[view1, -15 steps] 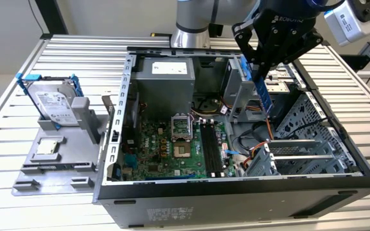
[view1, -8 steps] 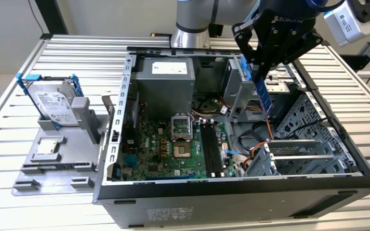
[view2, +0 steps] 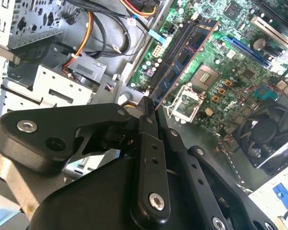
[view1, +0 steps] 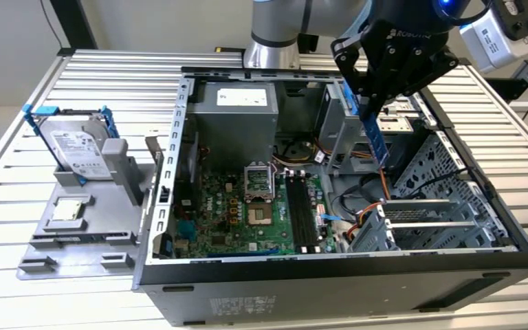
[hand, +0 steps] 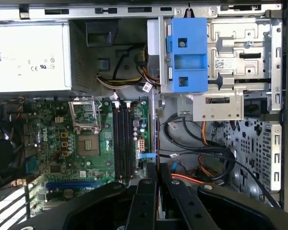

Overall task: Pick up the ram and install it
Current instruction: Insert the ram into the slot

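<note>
My gripper hangs over the open computer case, shut on the ram. The ram is a long blue-green stick that points down from the fingers, above the cables and drive cage on the exterior view's right of the motherboard. In the second wrist view the ram runs out from the gripper and shows its dark chips. The first wrist view has the ram edge-on, a thin line beyond the gripper. The black memory slots lie beside it, apart from it.
A silver hard drive in a blue frame stands on a grey fixture at the exterior view's left. Inside the case are the power supply, orange and black cables, a blue drive bracket and a metal drive cage.
</note>
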Available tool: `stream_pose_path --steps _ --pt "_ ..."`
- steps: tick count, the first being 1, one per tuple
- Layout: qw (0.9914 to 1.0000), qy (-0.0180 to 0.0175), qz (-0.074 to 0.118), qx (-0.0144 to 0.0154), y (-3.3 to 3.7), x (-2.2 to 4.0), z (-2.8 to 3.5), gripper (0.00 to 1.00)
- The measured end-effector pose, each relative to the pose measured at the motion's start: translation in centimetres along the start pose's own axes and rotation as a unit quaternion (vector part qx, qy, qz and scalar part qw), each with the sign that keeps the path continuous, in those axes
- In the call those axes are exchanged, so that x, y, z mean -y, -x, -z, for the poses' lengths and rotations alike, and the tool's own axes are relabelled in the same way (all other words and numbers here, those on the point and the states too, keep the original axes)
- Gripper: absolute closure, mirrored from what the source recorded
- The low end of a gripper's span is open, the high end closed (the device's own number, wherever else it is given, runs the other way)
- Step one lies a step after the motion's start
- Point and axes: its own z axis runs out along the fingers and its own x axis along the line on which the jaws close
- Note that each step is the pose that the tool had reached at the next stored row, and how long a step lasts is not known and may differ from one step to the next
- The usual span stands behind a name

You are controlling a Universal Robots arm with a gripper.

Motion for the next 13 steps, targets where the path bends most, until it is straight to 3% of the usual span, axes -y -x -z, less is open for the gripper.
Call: stream_pose_path --steps 13 --pt "1.00000 -0.0001 0.000 0.0000 -0.01 0.05 -1.34 1.00"
